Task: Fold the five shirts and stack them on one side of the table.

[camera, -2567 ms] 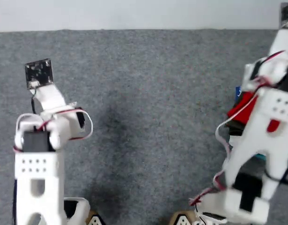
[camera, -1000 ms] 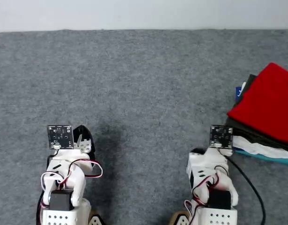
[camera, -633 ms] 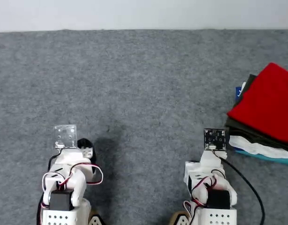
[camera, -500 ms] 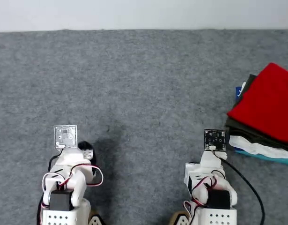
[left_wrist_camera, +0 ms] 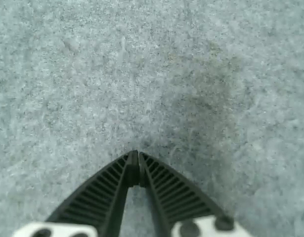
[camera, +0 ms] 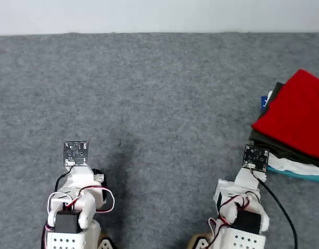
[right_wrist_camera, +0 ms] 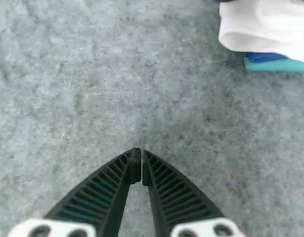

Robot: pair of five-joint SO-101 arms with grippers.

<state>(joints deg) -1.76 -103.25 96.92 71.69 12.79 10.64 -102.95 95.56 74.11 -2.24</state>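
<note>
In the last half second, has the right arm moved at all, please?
Yes: the right arm has swung sideways toward the stack of folded shirts.

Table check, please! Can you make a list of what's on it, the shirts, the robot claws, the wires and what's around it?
Surface: table covered in flat grey felt, no stains seen.
Job's things: stack of shirts folded at the table's edge on the right arm's side; red shirt on top, with dark, white and teal layers below; the exact count cannot be told.
Clutter: nothing seen.
Grippers: left gripper shut, empty, over bare felt; right gripper shut, empty, near the stack but apart from it.
Cables: red and white wires looped on the left arm; black cable running along the right arm.
Surroundings: pale wall beyond the table's far edge.
</note>
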